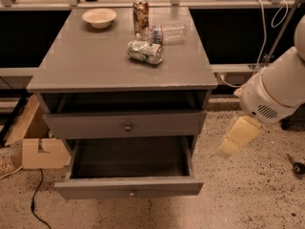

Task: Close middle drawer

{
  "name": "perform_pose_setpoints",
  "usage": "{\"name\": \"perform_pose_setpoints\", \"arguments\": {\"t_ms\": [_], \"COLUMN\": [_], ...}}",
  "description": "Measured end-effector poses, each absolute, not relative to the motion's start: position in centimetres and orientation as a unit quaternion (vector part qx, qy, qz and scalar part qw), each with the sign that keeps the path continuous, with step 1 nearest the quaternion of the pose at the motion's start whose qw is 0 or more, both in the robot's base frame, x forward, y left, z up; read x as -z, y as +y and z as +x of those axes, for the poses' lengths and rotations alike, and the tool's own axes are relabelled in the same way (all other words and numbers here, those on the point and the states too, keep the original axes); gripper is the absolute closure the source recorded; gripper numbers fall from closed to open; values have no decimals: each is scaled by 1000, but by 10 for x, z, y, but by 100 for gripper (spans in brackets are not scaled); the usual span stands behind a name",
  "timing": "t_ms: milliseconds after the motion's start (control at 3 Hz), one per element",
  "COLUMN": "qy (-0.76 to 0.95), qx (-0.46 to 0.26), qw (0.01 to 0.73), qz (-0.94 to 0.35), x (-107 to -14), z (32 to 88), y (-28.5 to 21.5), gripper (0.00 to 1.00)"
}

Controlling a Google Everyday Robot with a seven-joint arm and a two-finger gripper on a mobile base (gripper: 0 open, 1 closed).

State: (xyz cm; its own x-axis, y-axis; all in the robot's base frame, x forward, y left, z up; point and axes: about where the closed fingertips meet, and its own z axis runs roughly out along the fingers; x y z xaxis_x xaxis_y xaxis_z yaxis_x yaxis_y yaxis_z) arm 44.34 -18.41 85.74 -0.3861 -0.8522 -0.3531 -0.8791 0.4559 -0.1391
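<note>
The middle drawer (128, 186) is the grey, low-fronted one with a tiny pale knob (132, 192). It stands pulled far out at the bottom of the grey cabinet (119, 66), with its grey box interior showing. Above it is the taller-fronted drawer (125, 124) with a dark round knob, slightly out. My gripper (237, 137) is the pale cream part hanging under the white arm (276, 89). It is to the right of the cabinet, level with the open drawer's right side and apart from it.
On the cabinet top are a white bowl (99, 17), an upright can (140, 15), a lying plastic bottle (164, 33) and a crushed can (145, 51). A cardboard box (38, 147) and a cable (35, 194) lie on the floor to the left. A small dark object (296, 165) lies at right.
</note>
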Motion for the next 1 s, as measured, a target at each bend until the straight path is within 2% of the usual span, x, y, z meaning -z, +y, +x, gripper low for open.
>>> {"name": "perform_pose_setpoints", "arguments": {"t_ms": [333,1000], "qy": [824,779], "qx": [-69,-199], "qw": [188,174], "qz": [-530,-568], "x": [-818,-669], "z": [434,391], "y": [-176,-133], "gripper": [0,0]}}
